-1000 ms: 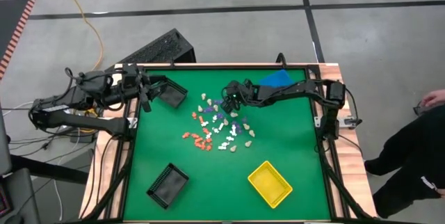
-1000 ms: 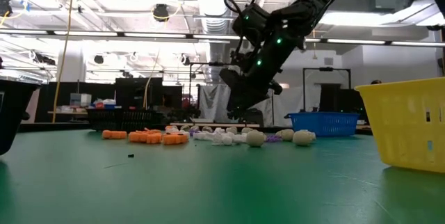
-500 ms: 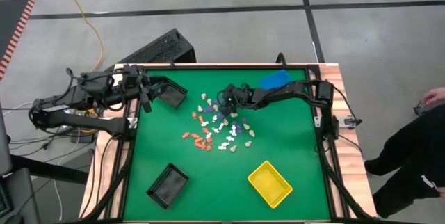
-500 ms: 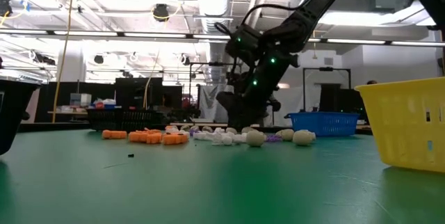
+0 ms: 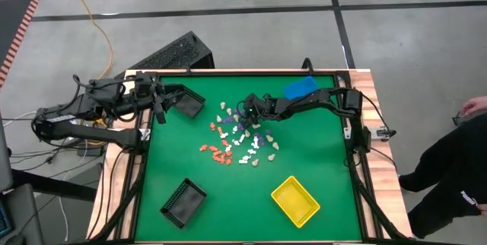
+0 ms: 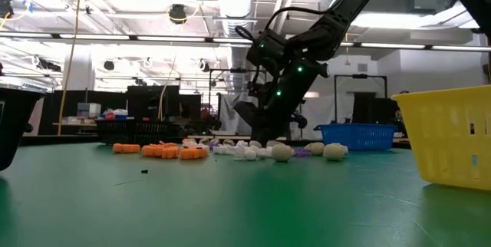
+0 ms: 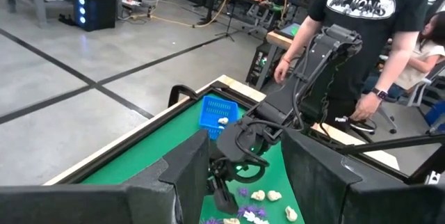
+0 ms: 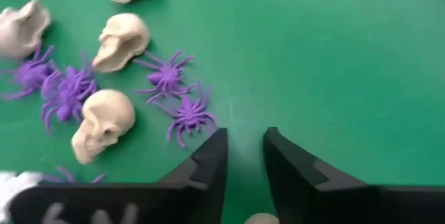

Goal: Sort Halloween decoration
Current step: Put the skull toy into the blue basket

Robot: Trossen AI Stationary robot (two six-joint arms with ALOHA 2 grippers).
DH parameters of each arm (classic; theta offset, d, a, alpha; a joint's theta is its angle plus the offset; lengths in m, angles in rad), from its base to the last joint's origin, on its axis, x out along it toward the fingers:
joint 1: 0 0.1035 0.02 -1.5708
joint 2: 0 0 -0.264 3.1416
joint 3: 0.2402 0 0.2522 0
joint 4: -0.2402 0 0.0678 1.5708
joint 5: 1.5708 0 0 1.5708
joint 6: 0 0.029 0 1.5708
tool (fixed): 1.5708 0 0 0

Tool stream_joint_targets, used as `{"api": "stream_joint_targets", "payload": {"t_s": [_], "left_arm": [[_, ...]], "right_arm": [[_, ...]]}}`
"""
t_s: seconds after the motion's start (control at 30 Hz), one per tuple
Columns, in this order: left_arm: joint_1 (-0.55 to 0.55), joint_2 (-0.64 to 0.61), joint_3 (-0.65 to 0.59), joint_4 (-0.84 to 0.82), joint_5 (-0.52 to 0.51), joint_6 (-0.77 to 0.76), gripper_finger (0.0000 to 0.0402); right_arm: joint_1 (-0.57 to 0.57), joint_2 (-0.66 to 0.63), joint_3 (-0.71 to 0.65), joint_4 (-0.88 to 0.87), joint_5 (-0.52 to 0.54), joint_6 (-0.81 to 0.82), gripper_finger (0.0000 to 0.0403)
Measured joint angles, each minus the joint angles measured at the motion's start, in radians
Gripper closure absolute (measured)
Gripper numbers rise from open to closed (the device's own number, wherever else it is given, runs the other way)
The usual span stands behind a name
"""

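The Halloween decoration pieces lie scattered on the green mat. There are orange ones, white ones, beige skulls and purple spiders. My right gripper slants down onto the pile's far side. Its fingers stand a narrow gap apart with bare mat between the tips. A purple spider lies just beside one tip. My left gripper waits open, held level at the far left. My right gripper comes at the pile slanting down from the table's right. A beige piece shows far back between its fingers at the picture's edge. I cannot tell whether the fingers touch it.
A blue bin sits far right with a beige skull inside. A yellow bin sits near right. One black bin is by the left gripper and another is near left. A person stands right of the table.
My right gripper has gone down onto the far side of the pile and a little toward the table's left, tipping further downward. The pieces lie as before.
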Motion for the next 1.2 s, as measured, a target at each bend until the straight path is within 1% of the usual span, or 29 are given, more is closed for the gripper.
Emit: {"api": "stream_joint_targets", "payload": {"t_s": [0.07,0.13,0.2,0.27,0.37,0.47,0.53,0.6,0.67,0.73,0.8,0.93,1.2], "left_arm": [[0.000,0.000,0.000,0.000,0.000,0.000,0.0230],[0.000,0.000,0.000,-0.001,-0.001,0.000,0.0230],[0.000,0.000,0.000,-0.003,-0.008,0.000,0.0230],[0.000,0.000,0.000,-0.006,-0.008,0.001,0.0230],[0.000,0.000,0.000,-0.010,-0.008,0.004,0.0230],[-0.002,0.000,0.000,-0.016,0.002,0.026,0.0230],[-0.003,0.000,0.000,-0.021,0.015,0.045,0.0230],[-0.003,0.001,0.000,-0.022,0.020,0.056,0.0230],[-0.003,0.005,0.000,-0.025,0.019,0.062,0.0230],[-0.003,0.005,0.000,-0.030,0.018,0.064,0.0230],[-0.003,0.008,0.000,-0.030,0.017,0.063,0.0230],[-0.002,0.013,0.000,-0.033,0.010,0.058,0.0230],[-0.002,0.013,0.000,-0.037,0.009,0.028,0.0230]], "right_arm": [[-0.007,-0.008,0.005,-0.002,-0.055,-0.042,0.0311],[-0.017,-0.026,0.028,-0.014,-0.090,-0.059,0.0316],[-0.028,-0.046,0.058,-0.035,-0.140,-0.091,0.0312],[-0.041,-0.082,0.077,-0.085,-0.211,-0.152,0.0300],[-0.053,-0.139,0.103,-0.196,-0.281,-0.276,0.0268],[-0.067,-0.187,0.106,-0.344,-0.310,-0.412,0.0221],[-0.073,-0.186,0.106,-0.419,-0.323,-0.478,0.0187],[-0.077,-0.178,0.103,-0.450,-0.350,-0.522,0.0155],[-0.078,-0.155,0.103,-0.432,-0.347,-0.548,0.0135],[-0.079,-0.141,0.103,-0.433,-0.334,-0.565,0.0129],[-0.083,-0.114,0.104,-0.391,-0.321,-0.573,0.0128],[-0.098,-0.082,0.104,-0.372,-0.297,-0.580,0.0129],[-0.117,-0.034,0.104,-0.402,-0.310,-0.576,0.0129]]}}
